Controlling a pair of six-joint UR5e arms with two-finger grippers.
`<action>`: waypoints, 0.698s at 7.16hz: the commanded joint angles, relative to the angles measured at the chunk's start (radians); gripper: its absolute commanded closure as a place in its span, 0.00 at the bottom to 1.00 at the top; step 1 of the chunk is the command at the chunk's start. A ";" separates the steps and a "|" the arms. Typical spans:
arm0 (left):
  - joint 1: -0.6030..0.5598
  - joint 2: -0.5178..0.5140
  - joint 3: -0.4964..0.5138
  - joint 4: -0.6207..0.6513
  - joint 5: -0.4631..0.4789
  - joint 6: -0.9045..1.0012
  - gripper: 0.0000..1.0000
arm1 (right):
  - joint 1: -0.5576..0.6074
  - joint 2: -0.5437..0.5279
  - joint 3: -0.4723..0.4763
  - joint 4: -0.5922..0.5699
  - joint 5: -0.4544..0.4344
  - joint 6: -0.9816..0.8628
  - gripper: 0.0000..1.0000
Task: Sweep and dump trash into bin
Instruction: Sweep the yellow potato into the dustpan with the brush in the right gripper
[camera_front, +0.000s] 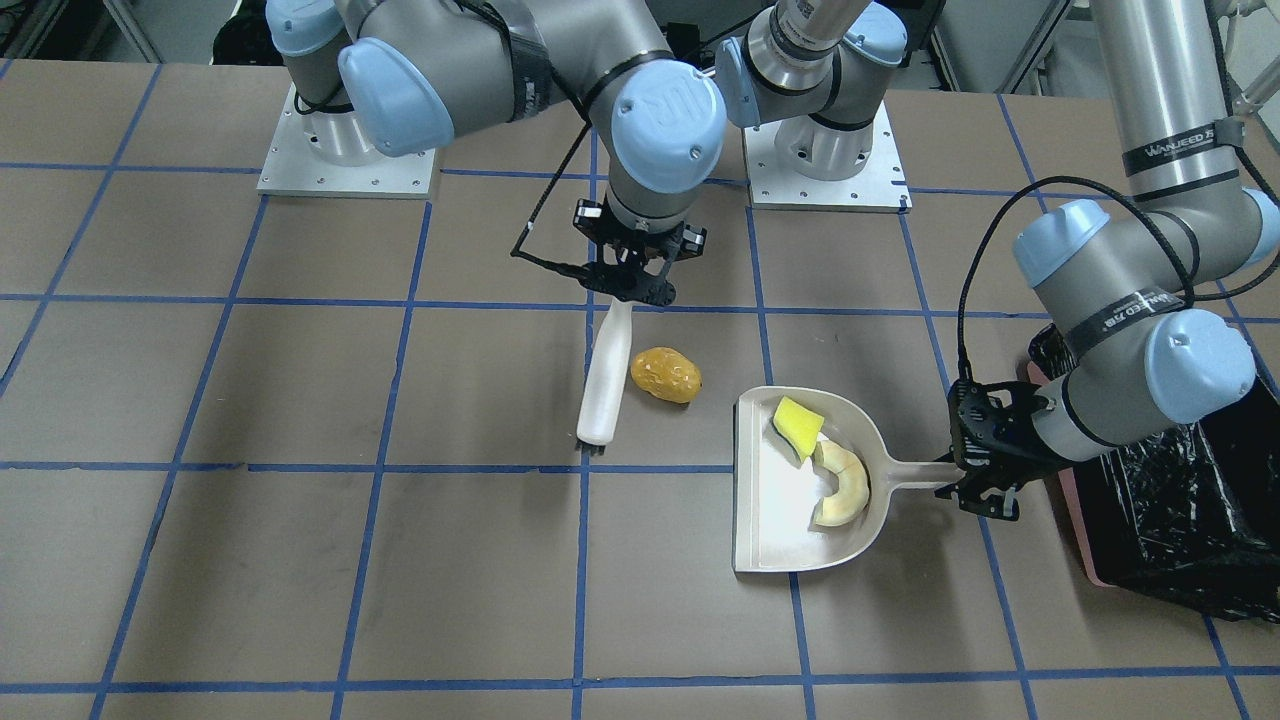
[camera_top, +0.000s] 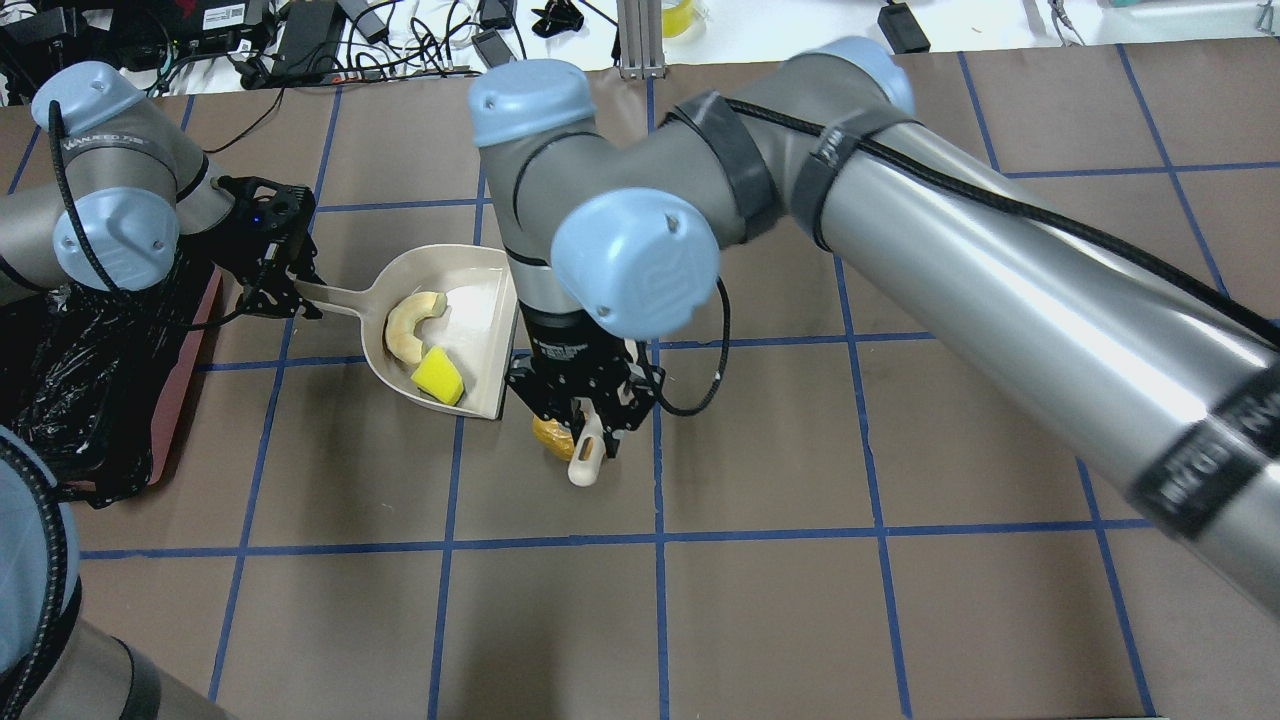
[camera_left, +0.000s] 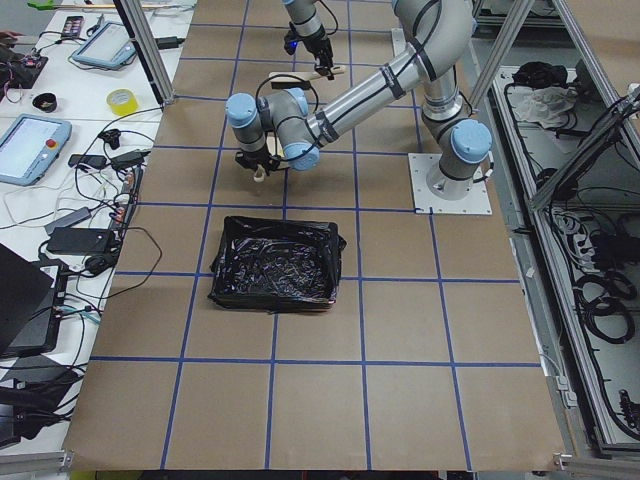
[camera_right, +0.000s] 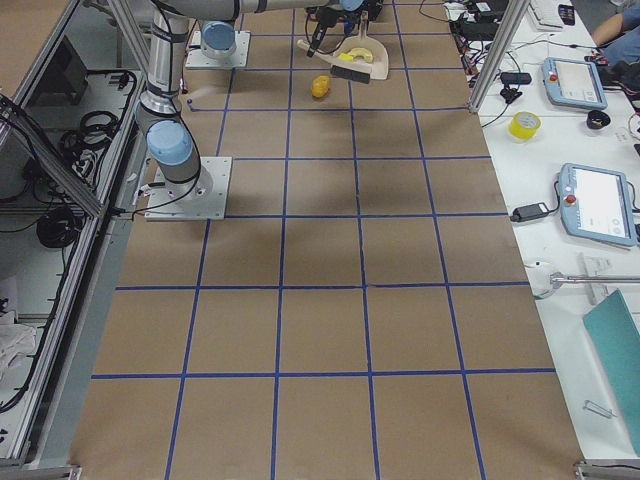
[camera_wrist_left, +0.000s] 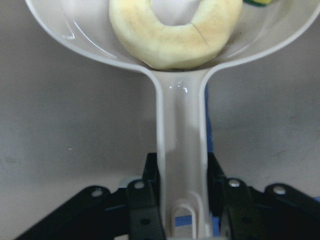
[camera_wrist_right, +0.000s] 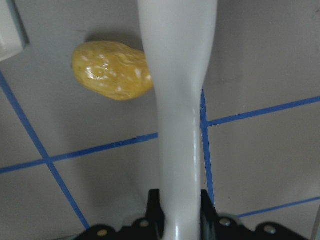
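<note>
I am watching the left gripper (camera_wrist_left: 182, 197) pinching the end of the dustpan (camera_front: 775, 525) handle, both fingers pressed on the smooth white plastic. In the pan a pale crescent (camera_front: 843, 487) is lying against the back wall by the handle, with a yellow-green wedge (camera_front: 797, 425) touching it. Both are sitting loose, and I am judging that they will slide toward the open lip if the pan tips that way, so it wants to be carried level. The pan looks stiff and light, but a grip this far out on the handle may let it twist. Farther out, the right gripper (camera_front: 630, 290) is clamping the top of a white brush (camera_front: 608, 385), whose dark bristles are hanging above the table (camera_front: 300, 400). An orange-yellow lump (camera_front: 666, 375) is lying on the table just beside the brush shaft, near the pan's mouth but apart from it; I cannot tell whether it is touching the brush. It looks glossy, hard and rounded, so I am expecting it to roll. Pushing low from the side away from the pan should work best. Beyond the left gripper, the bin (camera_front: 1082, 545) is waiting with its black liner.
</note>
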 joint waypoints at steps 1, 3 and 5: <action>0.007 0.136 -0.166 -0.003 0.005 -0.004 1.00 | 0.012 -0.192 0.285 -0.117 0.008 0.118 1.00; 0.007 0.214 -0.248 0.005 0.025 -0.012 1.00 | 0.067 -0.197 0.333 -0.201 0.047 0.230 1.00; 0.007 0.222 -0.245 0.017 0.089 -0.009 1.00 | 0.079 -0.156 0.338 -0.244 0.065 0.261 1.00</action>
